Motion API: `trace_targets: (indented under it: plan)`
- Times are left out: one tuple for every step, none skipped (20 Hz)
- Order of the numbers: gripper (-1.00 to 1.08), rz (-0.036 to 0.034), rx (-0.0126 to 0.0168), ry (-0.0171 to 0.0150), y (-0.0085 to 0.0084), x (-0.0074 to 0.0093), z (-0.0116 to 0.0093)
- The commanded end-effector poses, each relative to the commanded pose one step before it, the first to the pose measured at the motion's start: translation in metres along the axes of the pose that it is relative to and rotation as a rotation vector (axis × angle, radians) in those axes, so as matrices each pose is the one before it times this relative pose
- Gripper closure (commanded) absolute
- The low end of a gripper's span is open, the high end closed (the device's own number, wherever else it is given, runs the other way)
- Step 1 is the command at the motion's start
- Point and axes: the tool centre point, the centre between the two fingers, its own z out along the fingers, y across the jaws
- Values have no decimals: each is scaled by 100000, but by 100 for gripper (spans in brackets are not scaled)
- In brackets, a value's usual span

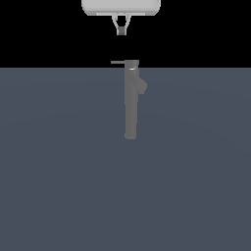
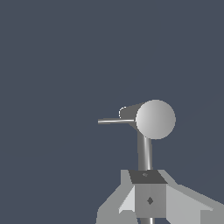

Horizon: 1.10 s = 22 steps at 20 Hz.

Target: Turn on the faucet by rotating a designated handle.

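The faucet (image 1: 131,103) is a slim dull-grey column standing upright on the floor, with a stubby spout (image 1: 142,87) on the exterior view's right. The handle (image 1: 117,62) is a thin bar sticking from the cap toward the exterior view's left. My gripper (image 1: 121,32) hangs above the handle, apart from it, fingers together and empty. In the wrist view I look down on the round cap (image 2: 155,119). The thin handle (image 2: 114,121) juts sideways from it. A thicker tube (image 2: 145,153), apparently the spout, runs toward my gripper (image 2: 148,183).
A flat dark blue-grey floor (image 1: 59,186) surrounds the faucet. Nothing else stands on it in either view. Black background lies beyond its far edge.
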Motion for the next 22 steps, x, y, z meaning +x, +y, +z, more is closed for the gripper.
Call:
trace_targets:
  plan:
    - [108,-890,1,263,-343,1866,1599]
    - [108,-315,13,76,-120,648,612]
    - [108,-300,17,72,-116,602,591]
    - [108,-284,21,69,-111,556,567]
    - [108,-259,23,63,-100,513,542]
    - [108,-241,25,59,-93,471,514]
    - [108,-221,26,54,-86,430,483]
    - [108,-200,26,49,-77,391,452]
    - [108,-188,26,47,-74,352,417]
    - [108,-175,26,44,-71,314,381]
    - [108,-132,21,33,-48,280,348]
    - [108,-132,22,33,-52,243,307]
    - [108,-114,20,29,-45,209,268]
    - [108,-93,17,24,-36,176,229]
    - [108,-93,17,24,-40,142,186]
    - [108,-66,13,17,-27,110,146]
    - [108,0,0,0,9,82,113]
    - [108,-66,13,17,-35,44,57]
    - [108,0,0,0,2,16,23]
    - [108,0,0,0,0,0,0]
    - [108,0,0,0,0,0,0]
    - [108,0,0,0,0,0,0]
